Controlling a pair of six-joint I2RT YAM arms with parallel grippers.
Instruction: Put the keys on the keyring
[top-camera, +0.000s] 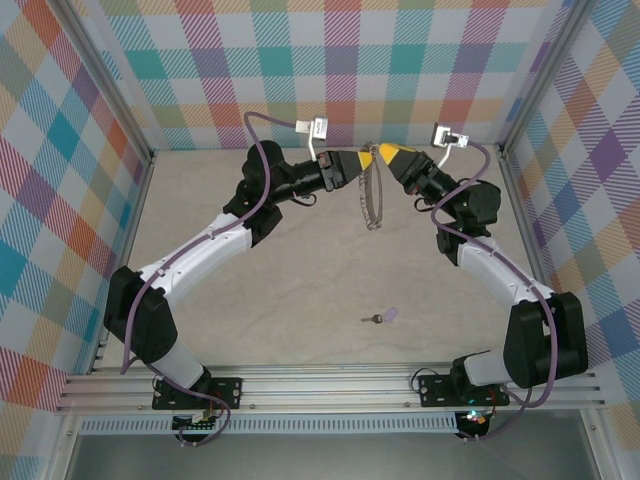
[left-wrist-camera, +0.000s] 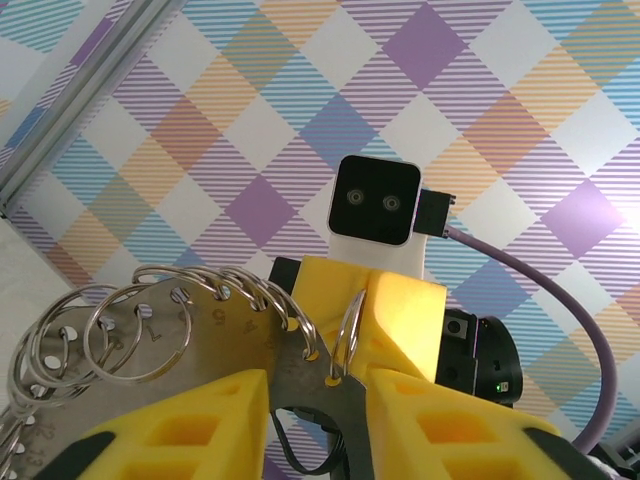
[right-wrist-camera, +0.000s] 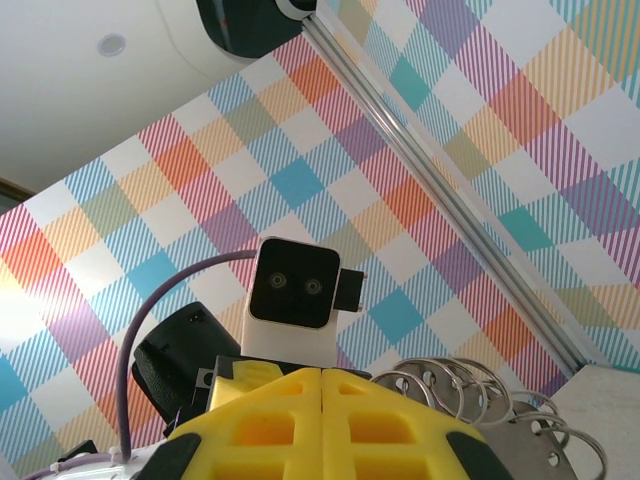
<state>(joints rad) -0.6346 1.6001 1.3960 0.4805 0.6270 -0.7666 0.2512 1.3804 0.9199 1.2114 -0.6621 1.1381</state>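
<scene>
My left arm (top-camera: 200, 250) and right arm (top-camera: 495, 270) wear white shells between black joints, a lilac cable (left-wrist-camera: 565, 295) trailing along each. Ahead of each white, black-faced wrist camera (left-wrist-camera: 375, 200) sit yellow pocketed fingers (left-wrist-camera: 190, 425); behind it, a black housing (left-wrist-camera: 480, 355).

My left gripper (top-camera: 362, 160) and right gripper (top-camera: 385, 152) meet tip to tip over the far part of the tabletop (top-camera: 290, 270), with the keyring (top-camera: 373, 226) hanging below them. The key (top-camera: 381, 317) lies apart, near the near edge.

Keyring (left-wrist-camera: 200, 335) shiny silver metal w/ polished loops; left hand (left-wrist-camera: 320, 390) matt yellow plastic; table (top-camera: 300, 270) matt beige.
</scene>
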